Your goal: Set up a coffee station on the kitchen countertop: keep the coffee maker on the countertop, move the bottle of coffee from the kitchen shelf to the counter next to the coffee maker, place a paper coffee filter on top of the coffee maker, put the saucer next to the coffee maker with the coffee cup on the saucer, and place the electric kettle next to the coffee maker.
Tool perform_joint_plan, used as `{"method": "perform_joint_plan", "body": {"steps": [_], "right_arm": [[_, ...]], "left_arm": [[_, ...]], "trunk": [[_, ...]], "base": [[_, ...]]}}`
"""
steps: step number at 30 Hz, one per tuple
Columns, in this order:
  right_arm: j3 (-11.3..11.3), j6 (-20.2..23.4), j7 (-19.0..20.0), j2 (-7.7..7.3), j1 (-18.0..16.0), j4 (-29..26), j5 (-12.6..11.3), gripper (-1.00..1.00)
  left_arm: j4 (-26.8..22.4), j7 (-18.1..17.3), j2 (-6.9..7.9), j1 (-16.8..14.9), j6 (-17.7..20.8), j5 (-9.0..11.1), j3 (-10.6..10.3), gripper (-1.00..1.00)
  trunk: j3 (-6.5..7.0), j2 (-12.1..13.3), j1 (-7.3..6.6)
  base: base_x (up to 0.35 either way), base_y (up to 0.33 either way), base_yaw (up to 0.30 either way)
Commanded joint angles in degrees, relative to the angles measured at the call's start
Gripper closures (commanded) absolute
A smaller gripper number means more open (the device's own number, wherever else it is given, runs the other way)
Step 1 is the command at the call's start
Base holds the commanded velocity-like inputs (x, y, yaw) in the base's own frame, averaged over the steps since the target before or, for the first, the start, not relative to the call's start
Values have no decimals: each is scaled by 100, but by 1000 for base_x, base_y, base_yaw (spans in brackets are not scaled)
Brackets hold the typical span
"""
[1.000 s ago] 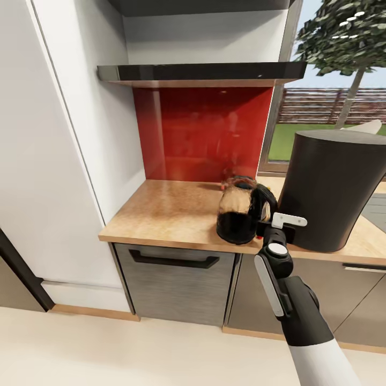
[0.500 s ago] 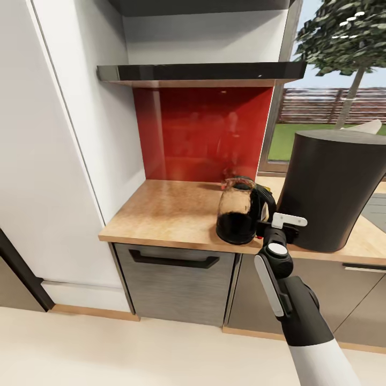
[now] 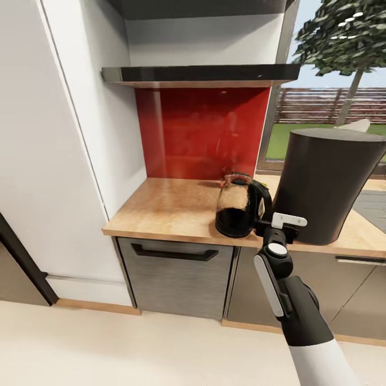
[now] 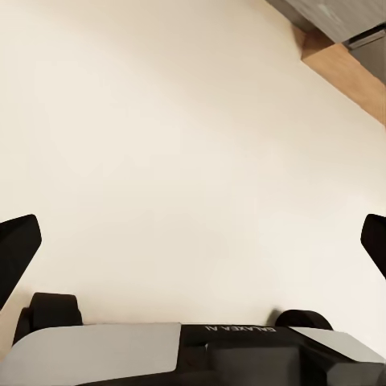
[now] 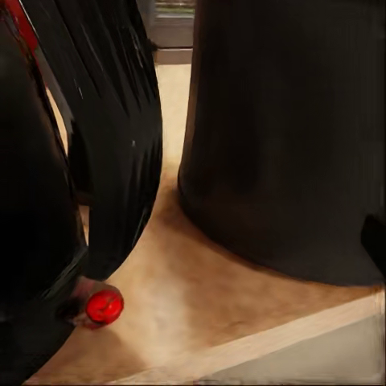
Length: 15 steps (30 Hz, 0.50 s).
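Kettle-placing step: the kettle (image 3: 236,210) is standing upright on the countertop (image 3: 171,212) just beside the coffee maker (image 3: 324,185), the right gripper (image 3: 279,229) hovering at its handle, jaw state untellable, left gripper (image 4: 193,249) spread open over floor; next calls for retreating clear.

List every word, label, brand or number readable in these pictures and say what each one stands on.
"GALAXEA AI" — small white lettering on the dark body of the left end effector in the left wrist view, shown upside down and only just legible.

No other text: the electric kettle, the coffee maker, the kitchen countertop and the drawer front carry no readable marks.
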Motion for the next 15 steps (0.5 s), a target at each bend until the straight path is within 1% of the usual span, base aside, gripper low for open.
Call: {"method": "perform_joint_plan", "body": {"steps": [1, 6, 15], "right_arm": [[10, 12, -54, 0, -6, -4, -57, -100], [11, 16, -47, -5, -3, -1, -65, -100], [23, 28, -19, -7, 43, -1, -91, -100]], "left_arm": [[7, -8, 1, -4, -41, 7, -25, -100], [7, -8, 1, -4, -41, 7, -25, -100], [7, -8, 3, -4, -41, 7, -25, -100]], "trunk": [[-6, -3, -2], [-6, -3, -2], [-6, -3, -2]], "base": [[-144, 0, 0], [-73, 0, 0], [-12, 0, 0]]}}
